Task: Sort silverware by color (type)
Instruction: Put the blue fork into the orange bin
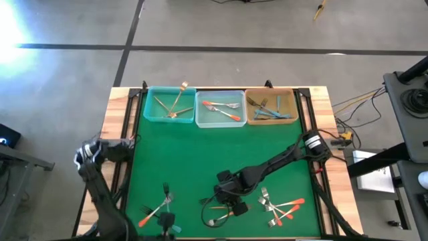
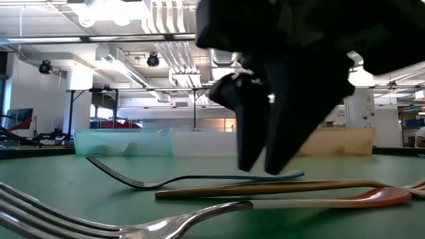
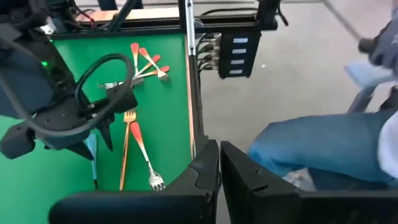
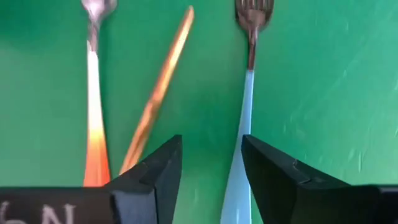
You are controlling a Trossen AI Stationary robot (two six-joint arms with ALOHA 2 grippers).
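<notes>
Right gripper (image 1: 232, 209): you have it low over the mat at lower centre of the high view, fingers apart, nothing between them.
Blue fork (image 4: 244, 112): flat on the mat, handle passing beside one right fingertip, not gripped.
Gold fork (image 4: 158, 87): just beside it, angled.
Orange fork (image 4: 93, 99): next over, flat.
Left gripper (image 3: 219, 163): yours is raised past the table's front edge, towards the left, fingers closed, empty.
Bins (image 1: 221, 108): three along the top edge, forks in each.
Loose forks (image 1: 281, 204): clusters lower right and lower left.
</notes>
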